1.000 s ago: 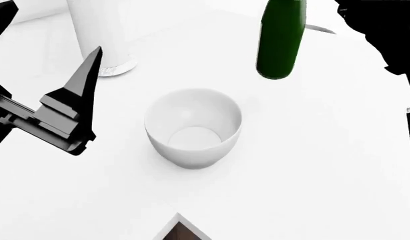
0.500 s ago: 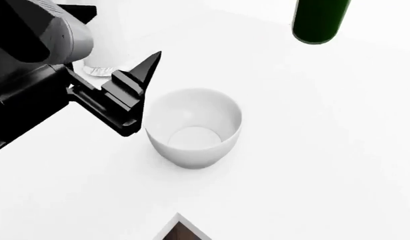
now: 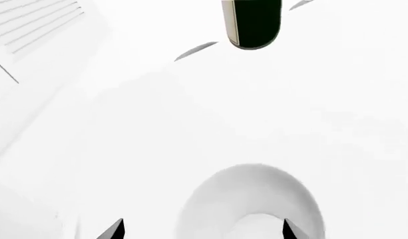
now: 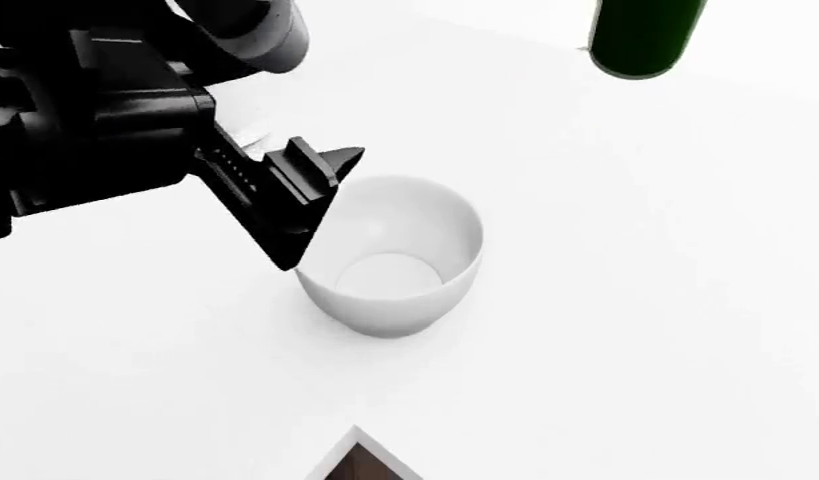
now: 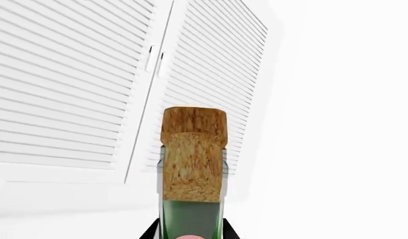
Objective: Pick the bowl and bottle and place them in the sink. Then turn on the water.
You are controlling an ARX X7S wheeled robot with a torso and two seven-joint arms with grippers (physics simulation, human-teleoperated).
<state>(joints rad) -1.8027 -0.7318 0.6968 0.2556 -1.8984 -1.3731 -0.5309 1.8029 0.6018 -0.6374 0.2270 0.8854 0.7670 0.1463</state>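
— So, where's the bowl (image 4: 389, 252) right now?

— Sitting upright on the white worktop (image 4: 623, 330), nothing in it, flat bottom showing. Nobody has hold of it. The left gripper (image 4: 302, 205) is right at its rim on the robot's left side, black fingers angled down toward it.

— Around the rim, or beside it?

— From over the robot's shoulder I can't say whether a finger is touching the wall or just short of it. The left wrist camera helps: the bowl (image 3: 253, 204) lies between two dark fingertips (image 3: 114, 230), one outside the rim and the other over the opening, so the jaws are spread apart and empty.

— And the bottle?

— Lifted already. The green bottle (image 4: 645, 38) hangs clear of the worktop at the far side, well apart from the bowl, only its lower end visible. In the right wrist camera its cork (image 5: 193, 152) stands straight up with the dark edges of the right gripper (image 5: 189, 233) tight against the glass on both sides, so I'd call that one clamped on the bottle, though only slivers of the gripper show.

— So which step is this?

— My reading: bottle picked, bowl pick just starting. No sink in sight from any camera.

— What does the next move need?

— Probably lowering the left gripper so one finger goes inside the wall and one outside, then closing squarely. A smooth rim could slip out of a shallow pinch.
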